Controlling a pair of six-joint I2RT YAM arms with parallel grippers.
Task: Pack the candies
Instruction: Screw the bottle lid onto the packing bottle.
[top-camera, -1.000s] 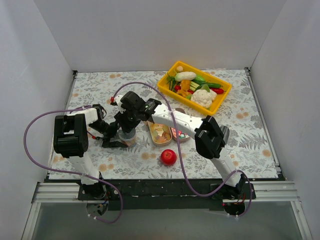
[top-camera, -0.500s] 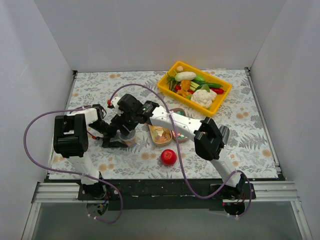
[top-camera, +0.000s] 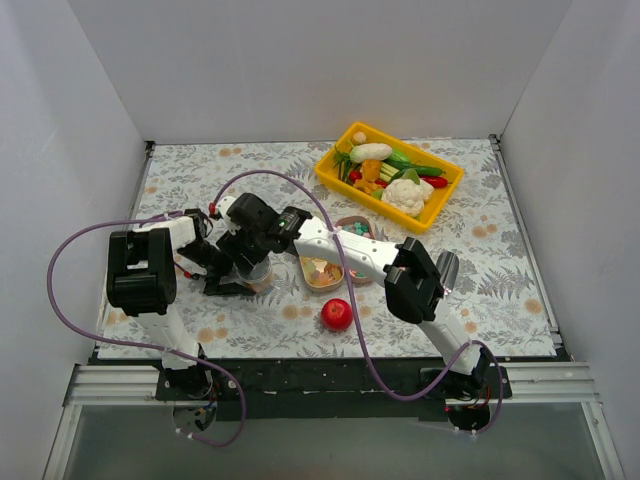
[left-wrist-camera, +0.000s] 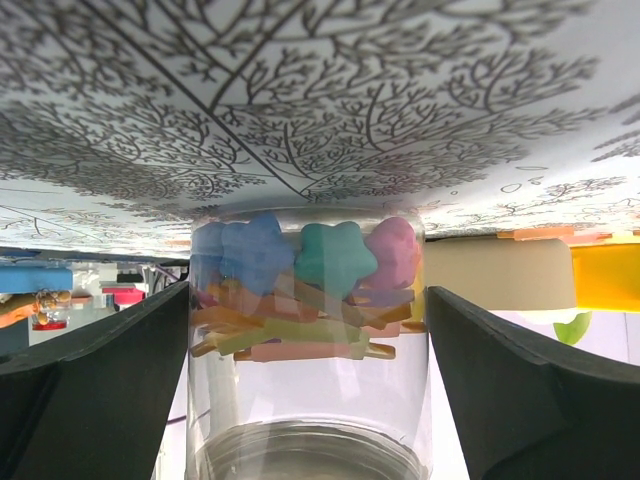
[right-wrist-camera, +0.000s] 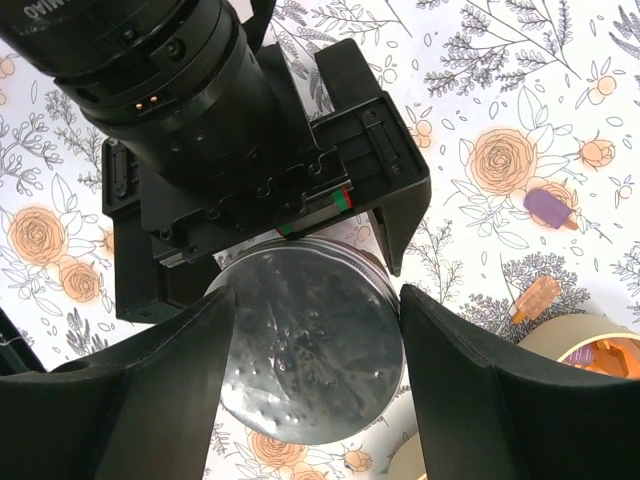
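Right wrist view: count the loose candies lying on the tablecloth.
2: a purple candy at right, and an orange candy just below it in frame. More may be hidden under the arm.

One glass jar (left-wrist-camera: 305, 420), one red tomato (top-camera: 337, 314), one yellow tray (top-camera: 335, 172), two robot arms (top-camera: 140, 270) (top-camera: 415, 285).

A robot lab cell: white panel walls (top-camera: 300, 70) box in a floral-covered table (top-camera: 500, 270) on an aluminium frame (top-camera: 545, 382)

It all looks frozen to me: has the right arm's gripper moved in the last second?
Yes. The right gripper has shifted slightly left, away from the yellow tray, staying above the jar.
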